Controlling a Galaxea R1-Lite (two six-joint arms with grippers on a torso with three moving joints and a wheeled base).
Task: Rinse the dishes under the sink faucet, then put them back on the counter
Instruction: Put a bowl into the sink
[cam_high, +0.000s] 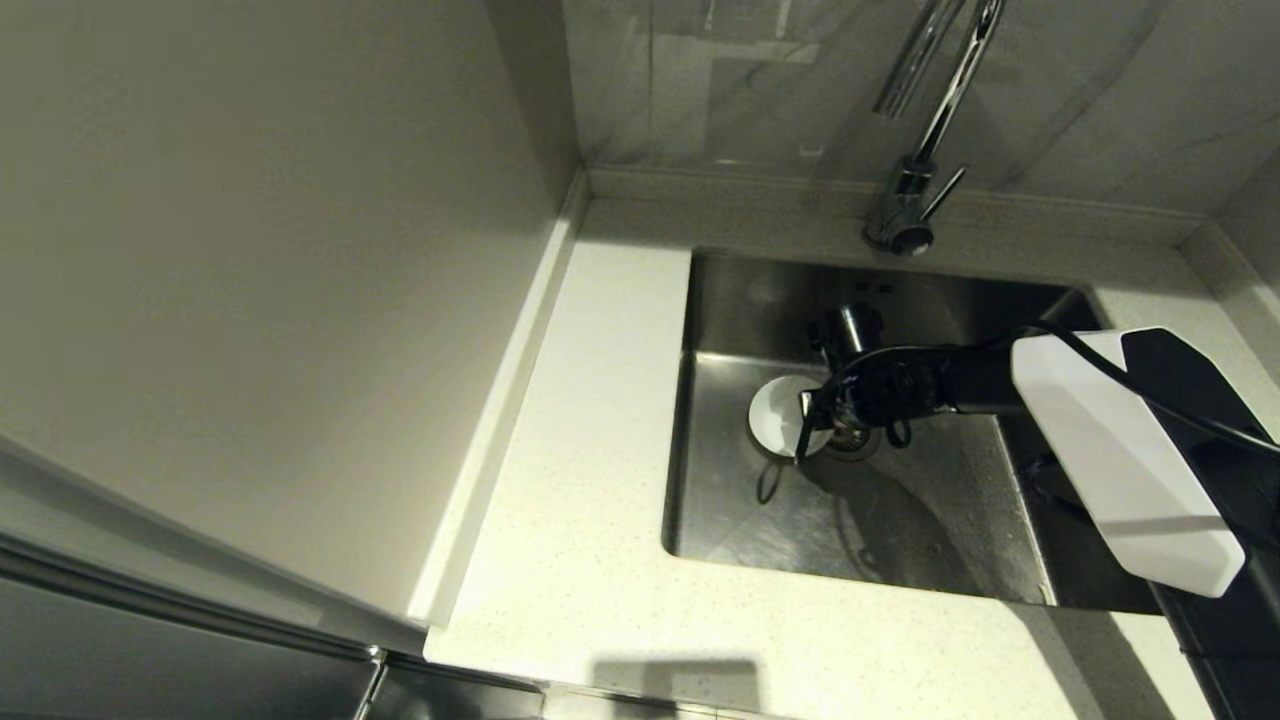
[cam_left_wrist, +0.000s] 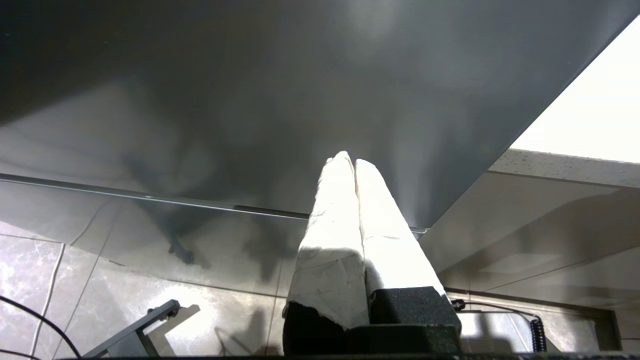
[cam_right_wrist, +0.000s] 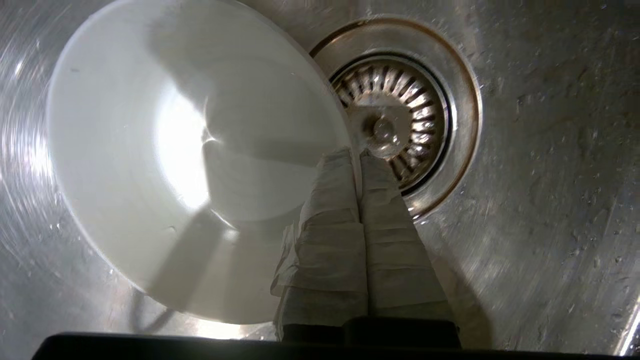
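In the right wrist view my right gripper (cam_right_wrist: 356, 152) is shut on the rim of a small round white bowl (cam_right_wrist: 190, 150), one taped finger inside the rim and one outside. The head view shows that gripper (cam_high: 812, 418) low inside the steel sink (cam_high: 900, 530), holding the bowl (cam_high: 775, 412) just left of the round drain strainer (cam_high: 852, 442). The bowl's shadow lies on the sink floor below it. The chrome faucet (cam_high: 905, 205) stands at the sink's back edge. My left gripper (cam_left_wrist: 350, 159) is shut on nothing, parked down beside a dark cabinet front.
The pale speckled counter (cam_high: 600, 430) runs along the left and front of the sink, with a low raised back edge (cam_high: 760, 185) and a wall on the left. The drain strainer (cam_right_wrist: 400, 115) lies right beside the held rim. My right arm (cam_high: 1120, 450) spans the sink's right side.
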